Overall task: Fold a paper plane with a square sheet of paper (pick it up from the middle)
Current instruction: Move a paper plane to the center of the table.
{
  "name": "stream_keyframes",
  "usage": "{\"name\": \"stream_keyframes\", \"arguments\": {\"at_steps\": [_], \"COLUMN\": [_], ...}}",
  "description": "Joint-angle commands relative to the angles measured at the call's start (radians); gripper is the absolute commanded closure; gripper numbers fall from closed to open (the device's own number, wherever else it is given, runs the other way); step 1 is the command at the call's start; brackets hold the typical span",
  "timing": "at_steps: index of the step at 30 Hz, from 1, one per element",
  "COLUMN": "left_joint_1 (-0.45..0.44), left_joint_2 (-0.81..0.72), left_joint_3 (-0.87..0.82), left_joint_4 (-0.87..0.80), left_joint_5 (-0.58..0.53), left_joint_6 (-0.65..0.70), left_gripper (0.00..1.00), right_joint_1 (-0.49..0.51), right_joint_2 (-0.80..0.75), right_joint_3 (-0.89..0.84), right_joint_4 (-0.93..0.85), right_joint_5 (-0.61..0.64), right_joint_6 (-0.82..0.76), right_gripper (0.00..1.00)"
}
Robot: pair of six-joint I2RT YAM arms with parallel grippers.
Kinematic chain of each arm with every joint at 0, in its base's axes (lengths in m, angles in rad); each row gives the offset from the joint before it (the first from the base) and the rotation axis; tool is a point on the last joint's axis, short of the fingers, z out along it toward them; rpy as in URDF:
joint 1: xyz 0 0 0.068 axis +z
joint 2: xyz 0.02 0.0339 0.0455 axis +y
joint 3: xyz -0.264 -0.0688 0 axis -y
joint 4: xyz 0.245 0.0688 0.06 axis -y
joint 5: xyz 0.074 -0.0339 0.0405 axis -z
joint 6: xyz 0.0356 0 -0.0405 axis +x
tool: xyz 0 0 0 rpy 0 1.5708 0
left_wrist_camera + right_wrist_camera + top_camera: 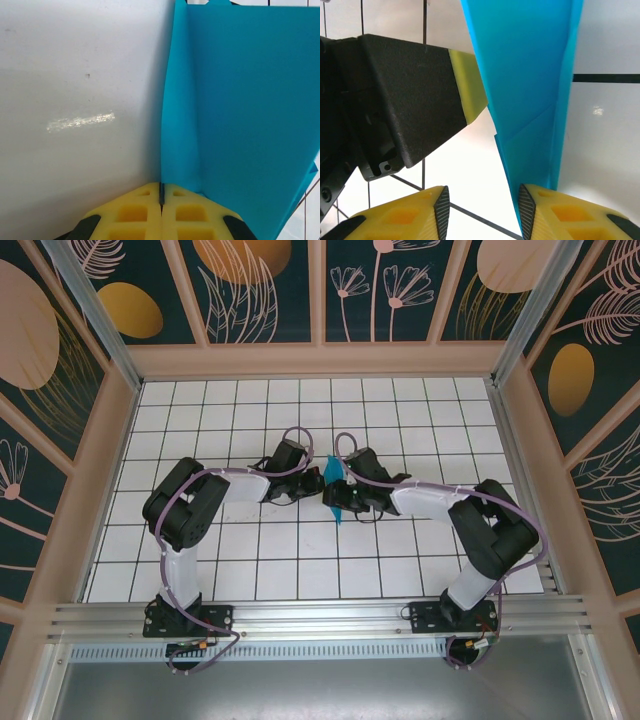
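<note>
The square sheet of paper (337, 473) is folded into a narrow, pointed teal paper plane with creased layers. It hangs above the middle of the white tiled table. My left gripper (318, 481) comes from the left and is shut on it; in the left wrist view the yellow fingertips (161, 189) pinch a thin edge of the paper (240, 110), which rises upright. My right gripper (482, 202) is open from the right side. The paper plane (530, 75) runs down along its right finger's inner pad (526, 205). The left pad (441, 207) stands apart from the paper.
The left gripper's black body and yellow finger (468, 85) sit close in front of the right gripper. Wooden-framed patterned walls (320, 360) close the table in at the back and sides. A metal rail (320, 618) runs along the near edge.
</note>
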Motion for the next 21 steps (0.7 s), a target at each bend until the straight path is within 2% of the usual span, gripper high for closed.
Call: {"name": "stream_keyframes", "arguments": {"at_steps": [1, 7, 21], "left_joint_1": [0.009, 0.009, 0.010], "left_joint_2": [0.035, 0.031, 0.012], "left_joint_3": [0.015, 0.014, 0.011], "left_joint_4": [-0.042, -0.043, -0.044], "left_joint_5": [-0.021, -0.020, -0.008], "left_joint_6": [0.014, 0.013, 0.001], "left_gripper": [1.00, 1.00, 1.00], "right_joint_1": [0.008, 0.011, 0.027], "right_joint_2": [0.017, 0.048, 0.128], "right_joint_3": [0.005, 0.046, 0.116], "right_joint_4": [-0.034, -0.077, -0.136], "right_joint_5": [0.069, 0.146, 0.230], "right_joint_6": [0.012, 0.005, 0.016], "right_gripper": [0.59, 0.62, 0.75]}}
